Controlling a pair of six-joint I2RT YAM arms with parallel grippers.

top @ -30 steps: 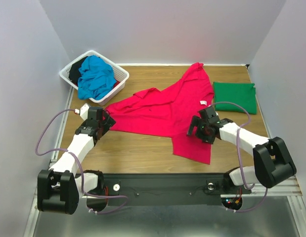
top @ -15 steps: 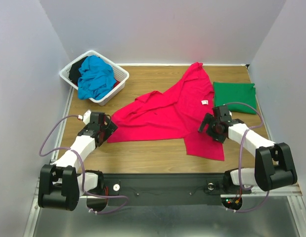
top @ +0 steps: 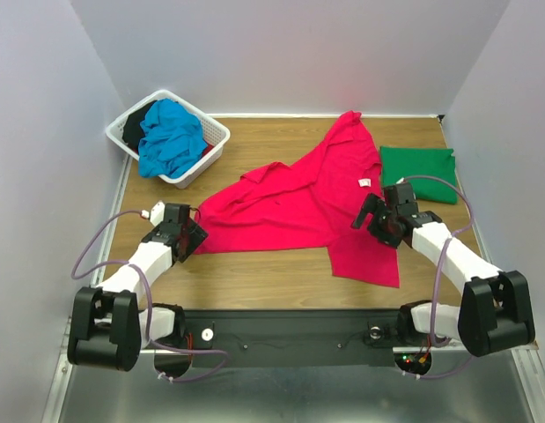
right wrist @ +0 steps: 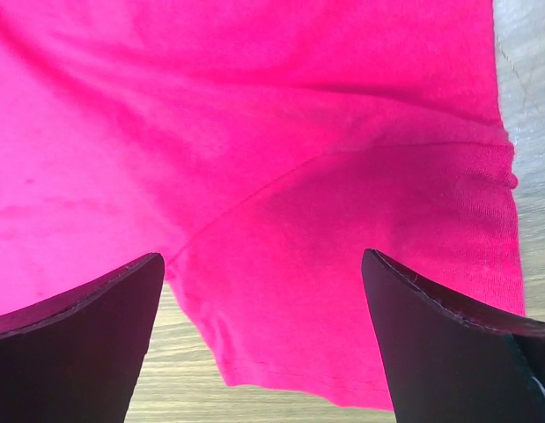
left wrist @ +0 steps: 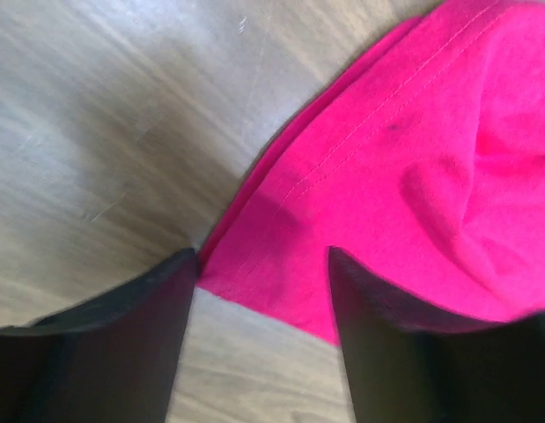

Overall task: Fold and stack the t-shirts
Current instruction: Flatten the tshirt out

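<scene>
In the top view, the crimson-pink t-shirt [top: 298,198] lies spread out but crooked across the middle of the wooden table [top: 254,273]. One part of it runs up toward the back wall [top: 281,53] and a flap hangs toward the near edge. Its white neck label [top: 364,183] shows on its right side. The green t-shirt [top: 417,172] sits folded just right of the pink one. The turquoise-blue t-shirt [top: 171,137] is heaped in the white basket [top: 221,141], up and left of it. Your left gripper [top: 191,240] is at the pink shirt's near-left corner and your right gripper [top: 371,216] is over its right edge, just below the label. Bare wood lies in front of the pink shirt, and pale walls close in on three sides.

In the left wrist view, the left gripper [left wrist: 261,260] is released, its jaws apart around the stitched corner of the pink shirt [left wrist: 430,132], which lies flat on the wood [left wrist: 105,106].

In the right wrist view, the right gripper [right wrist: 261,257] is spread wide above the pink cloth [right wrist: 254,106] and holds nothing. The hem edge and a strip of table [right wrist: 527,53] show at the right.
</scene>
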